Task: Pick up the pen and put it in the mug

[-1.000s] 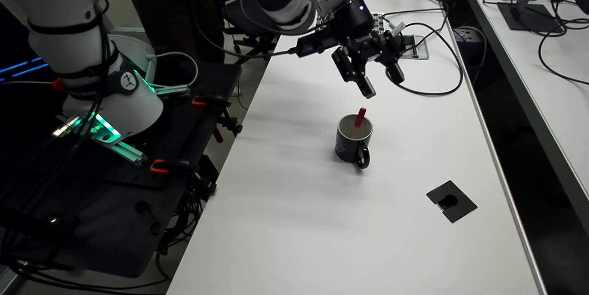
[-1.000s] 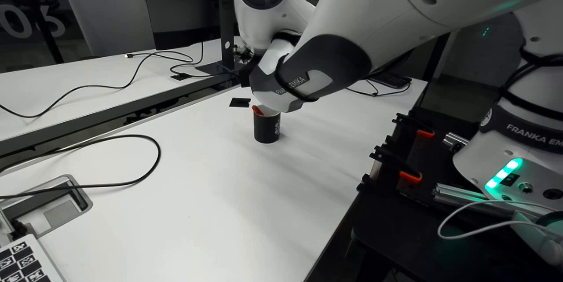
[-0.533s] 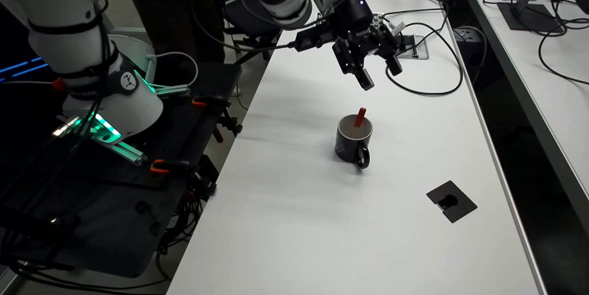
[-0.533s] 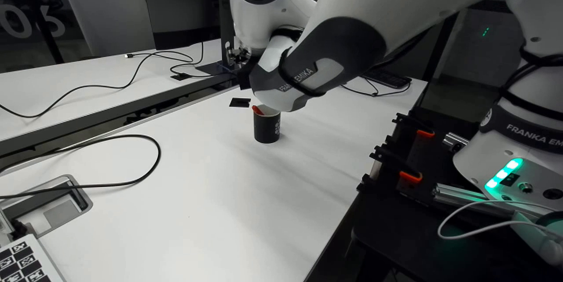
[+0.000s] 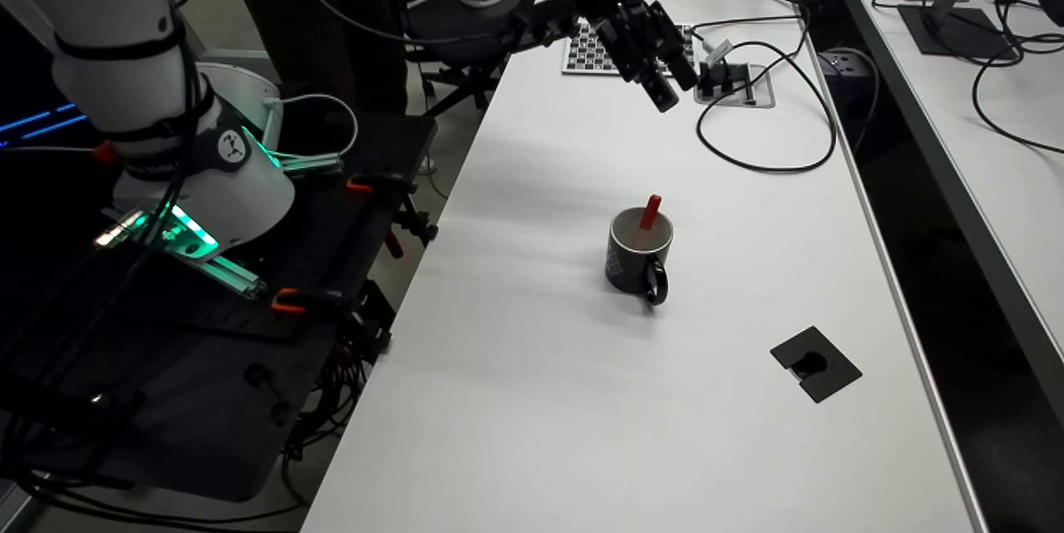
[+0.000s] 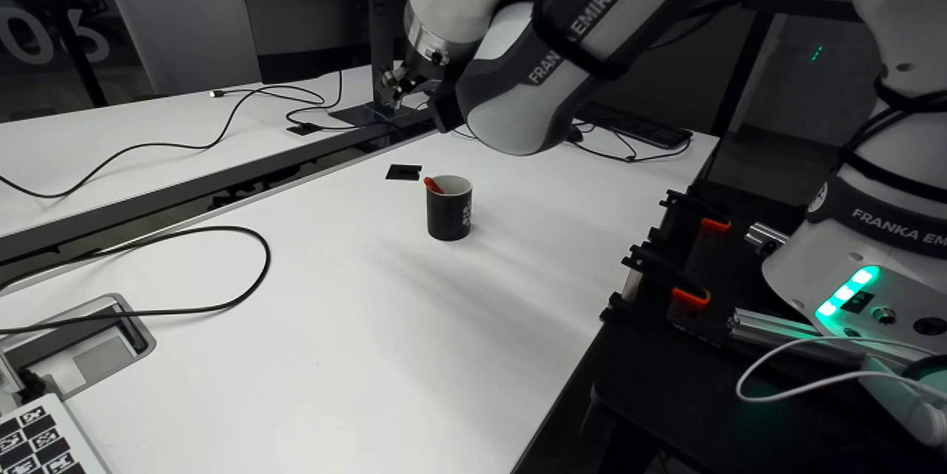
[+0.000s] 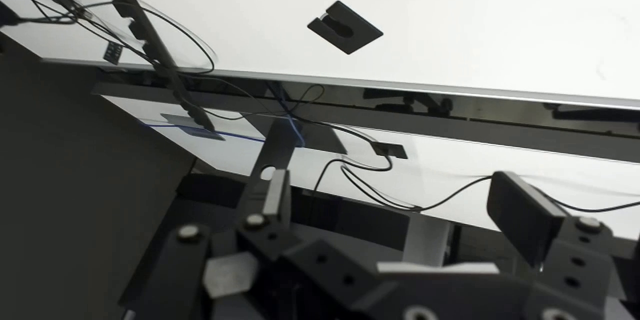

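The dark grey-black mug (image 5: pixel 625 267) stands upright on the white table; it also shows in an exterior view (image 6: pixel 448 219). The pen (image 5: pixel 651 213) stands tilted inside the mug, with its red end sticking up above the rim; its red end also shows in an exterior view (image 6: pixel 433 185). The lower part of the pen is mostly hidden by the mug. My gripper (image 5: pixel 675 88) is raised, apart from the mug and tilted. In the wrist view its fingers (image 7: pixel 395 195) are spread wide with nothing between them. The mug and pen are out of the wrist view.
A flat black square plate (image 5: pixel 819 362) lies near the table's edge; it also shows in the wrist view (image 7: pixel 345 28). A checkered board (image 5: pixel 594 52), a socket box (image 5: pixel 752 96) and a looped black cable (image 5: pixel 769 170) lie beyond the mug. Orange-tipped clamps (image 6: pixel 692 298) grip the robot's bench.
My gripper has moved up and away from the mug, and the wrist has turned. The checkered board is more exposed in an exterior view. The mug and the pen in it have not moved.
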Tool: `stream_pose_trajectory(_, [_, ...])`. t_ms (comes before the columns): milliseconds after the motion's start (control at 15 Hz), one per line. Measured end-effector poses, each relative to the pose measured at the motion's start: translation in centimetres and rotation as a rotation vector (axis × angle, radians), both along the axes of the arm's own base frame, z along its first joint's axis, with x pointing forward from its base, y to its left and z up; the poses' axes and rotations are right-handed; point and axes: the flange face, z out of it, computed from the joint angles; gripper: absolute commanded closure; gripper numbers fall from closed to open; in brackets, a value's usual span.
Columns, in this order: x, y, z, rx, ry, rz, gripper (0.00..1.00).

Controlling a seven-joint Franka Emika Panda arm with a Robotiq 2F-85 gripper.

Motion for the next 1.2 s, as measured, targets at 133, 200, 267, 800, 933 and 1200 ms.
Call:
stream_pose_trajectory(133, [-1.2, -0.2, 0.6, -0.007, 0.020, 0.089, 0.00])
stream_pose_trajectory(200, [-1.9, -0.3, 0.8, -0.013, 0.032, 0.132, 0.00])
stream_pose_trajectory(267, [-2.5, -0.5, 0.9, -0.019, 0.045, 0.175, 0.00])
stream_pose_trajectory(800, [-5.2, -0.9, 2.5, 0.005, 0.084, 0.394, 0.00])
stream_pose_trajectory(933, [-5.2, -0.6, 3.1, 0.013, 0.077, 0.403, 0.00])
stream_pose_trajectory(1200, [-5.3, -0.5, 3.1, 0.014, 0.076, 0.406, 0.00])
